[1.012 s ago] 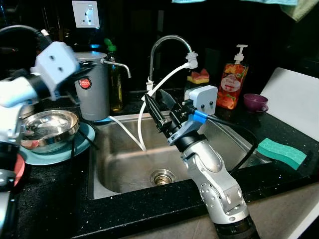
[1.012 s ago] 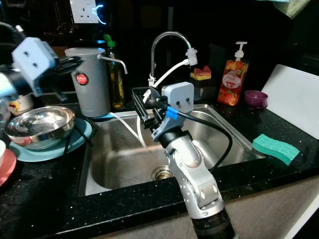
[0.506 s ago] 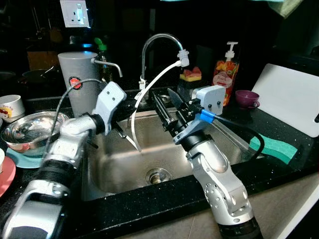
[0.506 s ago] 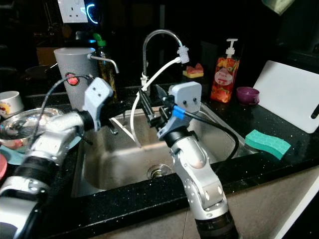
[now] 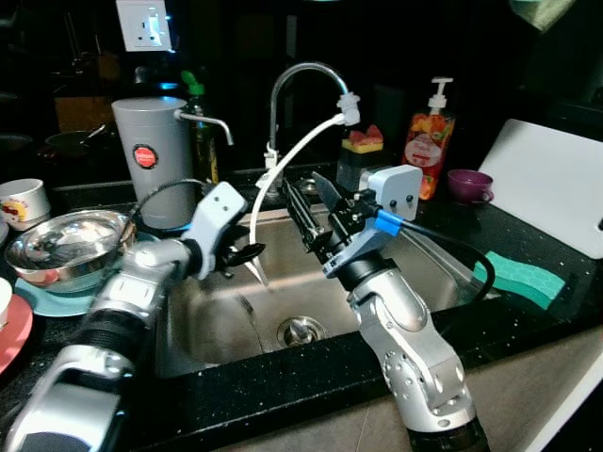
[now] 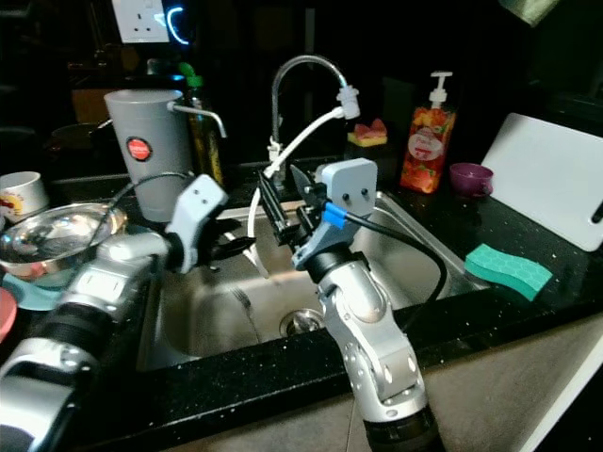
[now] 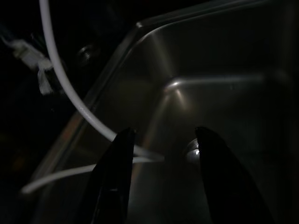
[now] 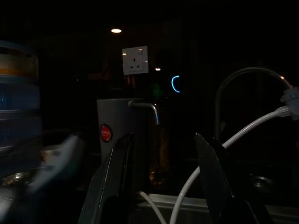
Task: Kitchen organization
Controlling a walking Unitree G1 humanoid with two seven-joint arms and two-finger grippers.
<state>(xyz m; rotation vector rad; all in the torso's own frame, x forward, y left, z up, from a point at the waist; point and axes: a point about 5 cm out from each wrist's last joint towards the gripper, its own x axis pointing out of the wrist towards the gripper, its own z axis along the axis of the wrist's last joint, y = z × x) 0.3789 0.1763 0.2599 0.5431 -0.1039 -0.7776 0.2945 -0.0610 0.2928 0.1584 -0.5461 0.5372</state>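
Worktop [image 5: 528, 235]: black speckled stone, running along the dark wall, with the sink let into its middle.

Sink [image 5: 226, 325]: steel basin, drain at the floor centre, a fork lying left of it.

Cutting board [image 5: 556, 188]: white, leaning at the worktop's right end.

Water dispenser [image 5: 151, 160]: grey cylinder with a side spout, at the back edge left of the sink.

Tap [image 5: 301, 80]: arched, at the sink's back edge; a white hose [image 5: 287, 160] runs from its nozzle down into the basin.

Steel bowl [image 5: 61, 245]: on a teal plate, left of the sink near the worktop's left end.

Soap bottle [image 5: 422, 141]: orange, back edge right of the tap.

Green sponge [image 5: 518, 278]: flat, right of the sink toward the front edge.

Purple cup [image 5: 466, 184]: small, beside the board.

Left gripper [image 5: 247, 252]: over the basin's left side, fingers parted and empty, with the hose's lower end just ahead of the tips.

Right gripper [image 5: 306, 202]: raised over the basin's back edge, fingers parted, holding nothing.

Judgement: no target is fixed yet. Bowl lies nearer the left arm, behind its pincer; sponge, long axis roughly along the sink's right rim, lies nearer the right arm.
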